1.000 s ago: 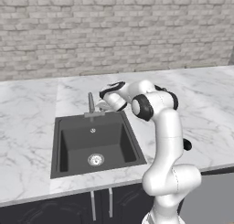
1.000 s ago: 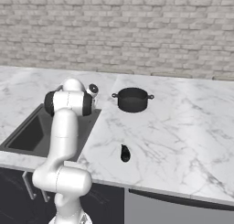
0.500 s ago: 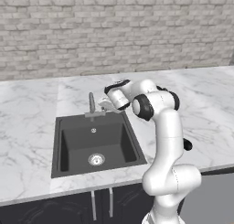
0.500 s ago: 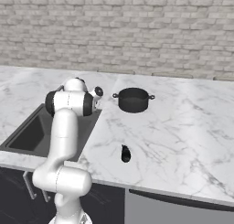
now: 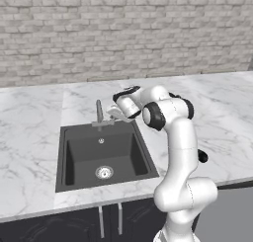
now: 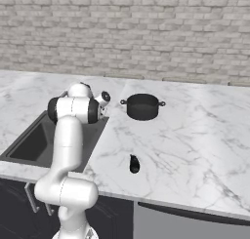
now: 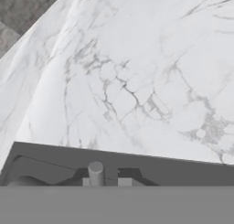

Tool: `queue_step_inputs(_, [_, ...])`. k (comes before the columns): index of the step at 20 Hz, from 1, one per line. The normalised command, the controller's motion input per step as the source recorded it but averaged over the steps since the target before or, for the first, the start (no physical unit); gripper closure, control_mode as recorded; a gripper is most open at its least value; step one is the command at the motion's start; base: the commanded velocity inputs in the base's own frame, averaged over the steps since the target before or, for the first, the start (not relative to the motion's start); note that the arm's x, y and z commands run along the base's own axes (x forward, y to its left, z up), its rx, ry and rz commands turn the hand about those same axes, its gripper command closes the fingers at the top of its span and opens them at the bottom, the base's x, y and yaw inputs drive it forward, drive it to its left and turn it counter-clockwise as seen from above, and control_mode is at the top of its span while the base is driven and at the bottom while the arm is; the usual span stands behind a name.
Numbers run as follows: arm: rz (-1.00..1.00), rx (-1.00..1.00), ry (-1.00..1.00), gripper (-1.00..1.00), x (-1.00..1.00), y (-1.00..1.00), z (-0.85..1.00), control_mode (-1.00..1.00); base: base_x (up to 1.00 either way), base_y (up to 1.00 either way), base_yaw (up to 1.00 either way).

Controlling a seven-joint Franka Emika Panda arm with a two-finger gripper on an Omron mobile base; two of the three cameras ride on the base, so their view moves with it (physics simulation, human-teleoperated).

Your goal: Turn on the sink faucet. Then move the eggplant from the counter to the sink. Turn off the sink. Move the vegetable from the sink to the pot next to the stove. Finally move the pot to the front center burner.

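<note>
Claw [image 5: 114, 112] jaws stand apart, gripping nothing, beside the sink faucet [image 5: 99, 111]; we judge we're set to nudge its lever. Nearer us, the eggplant [image 6: 134, 164] lies on the tabletop [image 6: 185, 145], beyond it a black pot [image 6: 142, 106].

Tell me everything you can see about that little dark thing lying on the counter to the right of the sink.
That is the eggplant, a small, near-black, elongated vegetable with a smooth, slightly glossy skin. It lies on its own on the white marble counter, close to the front edge and right of the sink, with bare worktop all round it. Nothing touches it but the counter. In the left base view it peeks out from behind the arm.
</note>
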Motion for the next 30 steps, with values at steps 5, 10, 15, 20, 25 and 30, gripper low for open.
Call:
queue_step_inputs(5, [0.0, 0.03, 0.17, 1.0, 0.0, -0.28, -0.87, -1.0, 0.0, 0.0, 0.0])
queue_step_inputs(10, [0.0, 0.11, 0.08, 1.0, 0.0, -0.5, -0.9, -1.0, 0.0, 0.0, 0.0])
queue_step_inputs(15, [0.0, 0.17, 0.0, 1.0, -0.14, -0.64, -0.85, -1.0, 0.0, 0.0, 0.0])
queue_step_inputs(20, [0.0, 0.16, 0.0, 1.0, -0.24, -0.72, -0.92, -1.0, 0.0, 0.0, 0.0])
queue_step_inputs(25, [0.0, 0.03, 0.01, 1.0, -0.17, -0.48, -1.0, -1.0, 0.0, 0.0, 0.0])
queue_step_inputs(30, [0.0, 0.0, 0.01, 1.0, -0.18, -0.53, -1.0, -1.0, 0.0, 0.0, 0.0])
